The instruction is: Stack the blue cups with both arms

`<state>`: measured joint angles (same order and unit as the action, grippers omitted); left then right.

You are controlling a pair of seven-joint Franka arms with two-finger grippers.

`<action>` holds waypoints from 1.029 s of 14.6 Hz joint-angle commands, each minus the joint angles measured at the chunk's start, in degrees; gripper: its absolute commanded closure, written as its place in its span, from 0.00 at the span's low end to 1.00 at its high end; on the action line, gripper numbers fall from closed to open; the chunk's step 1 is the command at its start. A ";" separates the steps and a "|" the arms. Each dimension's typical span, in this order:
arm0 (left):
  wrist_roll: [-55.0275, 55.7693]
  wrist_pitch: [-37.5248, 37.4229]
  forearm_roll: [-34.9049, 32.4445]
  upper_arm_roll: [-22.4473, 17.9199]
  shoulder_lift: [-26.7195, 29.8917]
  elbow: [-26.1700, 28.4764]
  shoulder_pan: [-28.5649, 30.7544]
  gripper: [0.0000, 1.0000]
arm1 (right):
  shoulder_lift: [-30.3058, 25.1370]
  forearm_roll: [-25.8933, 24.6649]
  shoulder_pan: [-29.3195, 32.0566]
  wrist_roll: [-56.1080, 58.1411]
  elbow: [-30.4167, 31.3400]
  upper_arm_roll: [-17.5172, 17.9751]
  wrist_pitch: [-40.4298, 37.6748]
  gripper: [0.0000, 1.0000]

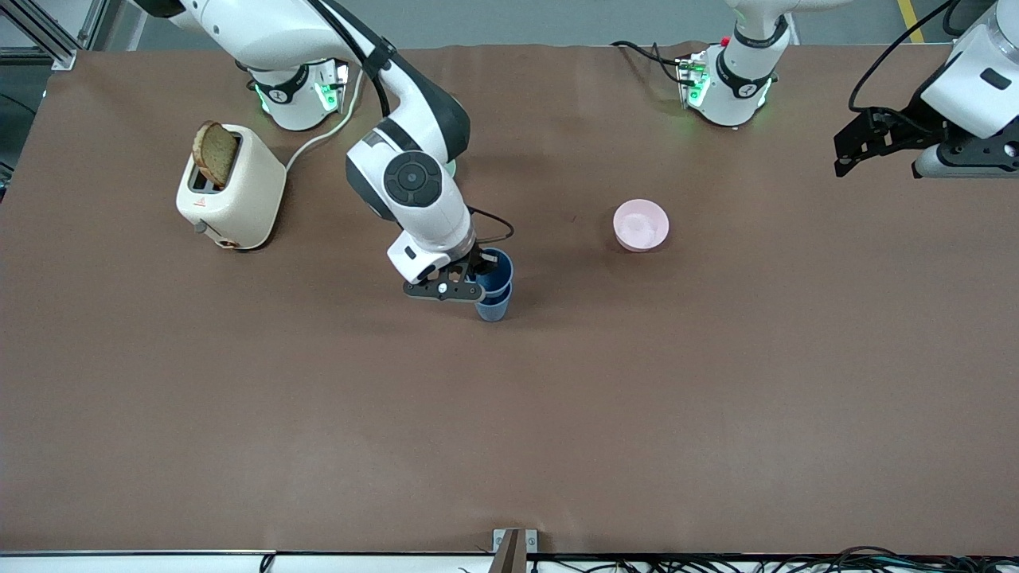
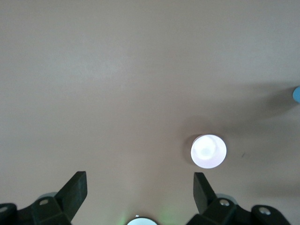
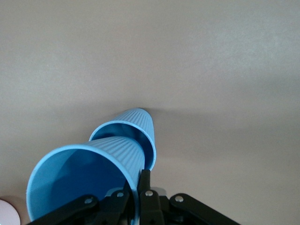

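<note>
Two blue cups show near the table's middle. My right gripper [image 1: 475,280] is shut on the rim of one blue cup [image 1: 497,269], one finger inside and one outside. In the right wrist view the gripper [image 3: 138,187] holds this cup [image 3: 84,173] with its base inside the mouth of the second blue cup [image 3: 136,124]. The second cup [image 1: 492,307] stands on the table. My left gripper [image 1: 845,155] is open and empty, held in the air over the left arm's end of the table. It also shows in the left wrist view [image 2: 140,180].
A pink bowl [image 1: 641,225] sits between the cups and the left arm's end, and shows in the left wrist view [image 2: 208,151]. A cream toaster [image 1: 231,191] with a slice of toast [image 1: 215,153] stands toward the right arm's end, its cord running to the back.
</note>
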<state>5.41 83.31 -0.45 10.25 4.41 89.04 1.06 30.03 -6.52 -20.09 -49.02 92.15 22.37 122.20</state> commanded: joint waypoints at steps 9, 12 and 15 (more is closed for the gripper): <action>-1.37 0.10 0.71 -0.41 1.74 1.22 0.52 0.00 | -2.76 -2.09 2.49 -3.54 -0.13 0.40 -1.33 0.00; -1.37 0.19 0.71 -0.50 1.66 1.05 0.52 0.00 | -9.96 -2.44 10.91 -3.37 -0.13 0.57 -5.29 0.00; -1.63 0.10 0.71 -0.67 1.57 1.05 1.31 0.00 | -19.01 -4.36 20.40 -0.58 -0.22 0.40 -12.83 0.00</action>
<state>5.27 83.09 -0.45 9.81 5.07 89.31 1.40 18.57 -8.73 -6.12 -50.92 89.22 21.73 113.64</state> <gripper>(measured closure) 0.000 0.000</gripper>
